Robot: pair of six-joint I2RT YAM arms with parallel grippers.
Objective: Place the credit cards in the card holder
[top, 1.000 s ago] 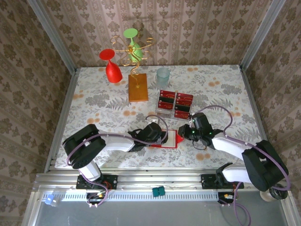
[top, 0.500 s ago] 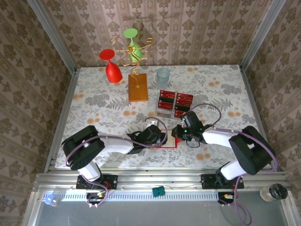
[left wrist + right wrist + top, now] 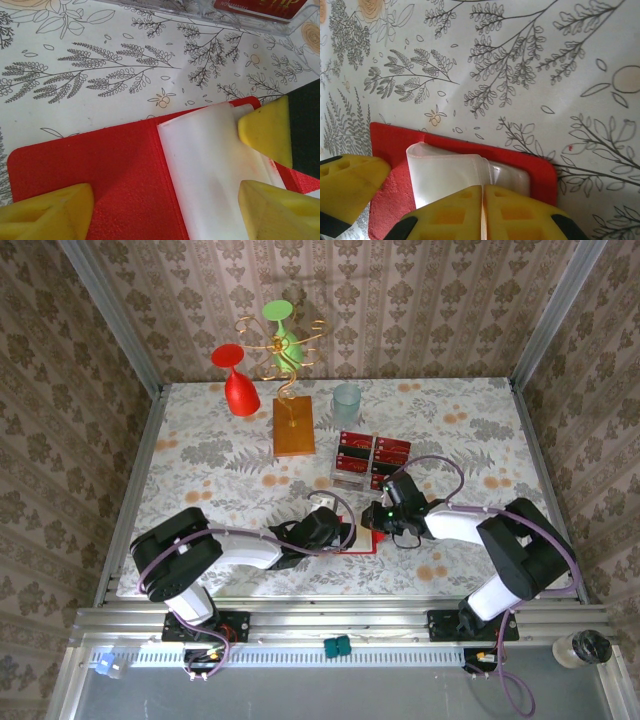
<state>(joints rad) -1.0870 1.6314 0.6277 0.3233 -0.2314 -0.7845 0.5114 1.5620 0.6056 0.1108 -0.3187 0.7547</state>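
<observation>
Top external: left gripper (image 3: 342, 532) and right gripper (image 3: 380, 522) meet over the open card holder (image 3: 366, 542) near the table's (image 3: 200, 445) front edge.
Left wrist shows the left fingers (image 3: 50, 212) spread wide, straddling the holder's clear pocket (image 3: 210, 170). Right wrist shows the right fingers (image 3: 455, 212) clenched together at the pocket edge. Credit cards (image 3: 372, 460) sit in a clear tray (image 3: 165, 6) just beyond.

card holder (image 3: 100, 170): grainy matt red faux-leather | pocket (image 3: 210, 160): cloudy smooth plastic
</observation>
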